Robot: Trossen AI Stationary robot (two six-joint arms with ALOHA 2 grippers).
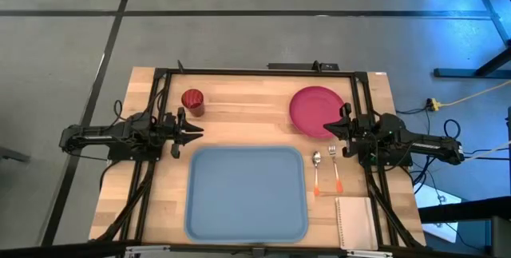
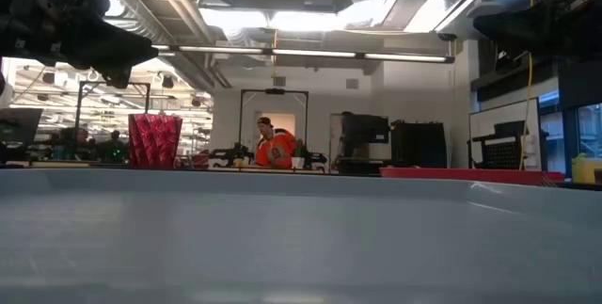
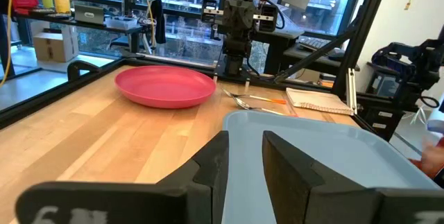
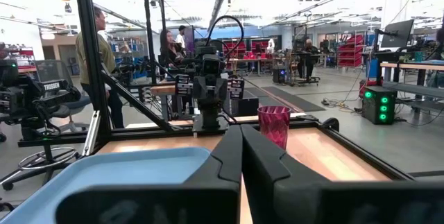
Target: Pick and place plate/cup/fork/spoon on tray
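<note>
Plate (image 1: 315, 111) just beside shut right gripper (image 1: 328, 129); cup (image 1: 192, 101) near slightly parted left gripper (image 1: 196, 132).

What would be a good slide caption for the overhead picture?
Two dark robot arms flank an empty light blue plastic tray; round pink-red plate waits nearby.

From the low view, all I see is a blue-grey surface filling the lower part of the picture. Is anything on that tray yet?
Observer: No. The large light blue plastic tray holds nothing.
Operator: Where is the cutlery?
Observer: The orange-handled metal spoon and fork lie side by side on the wooden table, right of the tray.
Operator: And the arms?
Observer: The left gripper sits near the dark red plastic cup; the right gripper is at the round pink-red plate's edge.
</note>
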